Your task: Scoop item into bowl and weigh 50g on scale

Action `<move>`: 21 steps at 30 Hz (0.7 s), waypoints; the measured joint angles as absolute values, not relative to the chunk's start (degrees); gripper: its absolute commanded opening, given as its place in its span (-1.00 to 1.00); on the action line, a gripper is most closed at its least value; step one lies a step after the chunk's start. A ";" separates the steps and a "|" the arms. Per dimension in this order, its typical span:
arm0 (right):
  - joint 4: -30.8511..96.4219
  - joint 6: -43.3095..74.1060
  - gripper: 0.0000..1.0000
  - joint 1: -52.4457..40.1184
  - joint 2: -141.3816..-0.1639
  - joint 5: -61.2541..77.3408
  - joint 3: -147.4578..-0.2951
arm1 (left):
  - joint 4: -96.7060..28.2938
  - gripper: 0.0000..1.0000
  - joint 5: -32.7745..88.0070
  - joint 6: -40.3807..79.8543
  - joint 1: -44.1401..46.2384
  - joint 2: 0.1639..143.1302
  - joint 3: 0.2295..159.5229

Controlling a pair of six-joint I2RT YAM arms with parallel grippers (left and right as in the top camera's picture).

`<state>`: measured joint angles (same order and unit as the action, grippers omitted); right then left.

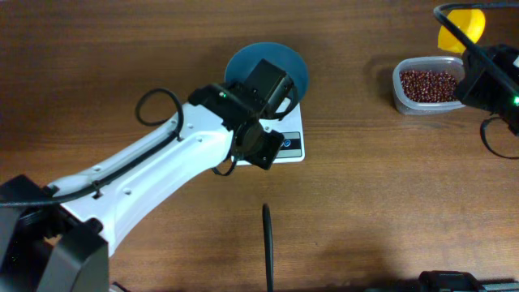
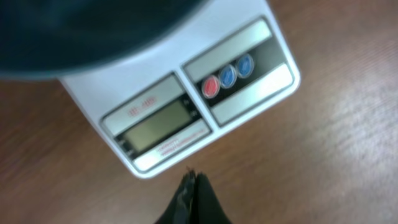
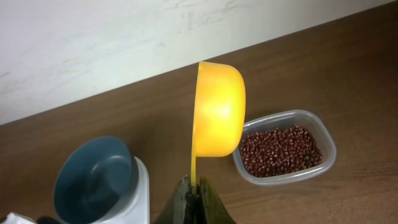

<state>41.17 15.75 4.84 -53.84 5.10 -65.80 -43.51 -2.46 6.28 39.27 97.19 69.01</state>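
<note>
The blue bowl (image 1: 296,66) stands on the white scale (image 1: 293,146) at the table's middle; both also show in the right wrist view, the bowl (image 3: 93,180) empty on the scale (image 3: 142,186). My left gripper (image 2: 194,180) is shut and empty, just in front of the scale (image 2: 186,99), near its display (image 2: 158,124) and buttons (image 2: 227,74). The reddish-brown beans (image 1: 427,83) fill a clear tub at the far right and show in the right wrist view (image 3: 280,149). My right gripper (image 3: 194,190) is shut on a yellow scoop (image 3: 217,112), held above the tub.
The clear tub (image 1: 399,91) sits near the right far edge. A black cable (image 1: 267,243) lies on the wood in front of the scale. The left arm (image 1: 162,170) stretches across the left half of the table. A pale wall (image 3: 124,37) is behind the table.
</note>
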 measured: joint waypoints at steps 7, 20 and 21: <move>41.15 15.55 -0.92 4.84 -53.84 4.54 -65.80 | -34.65 -1.00 0.23 -0.05 39.33 97.30 64.12; 40.03 15.25 -0.92 4.84 -53.84 2.37 -65.80 | -23.94 -1.00 0.21 -0.69 39.33 99.83 61.91; 40.03 15.18 -0.92 4.84 -53.84 2.33 -65.80 | -23.68 -1.00 0.21 -0.69 39.33 100.33 61.89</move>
<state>40.03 15.18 4.84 -53.84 2.33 -65.80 -23.68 0.21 -0.69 39.33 100.33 61.89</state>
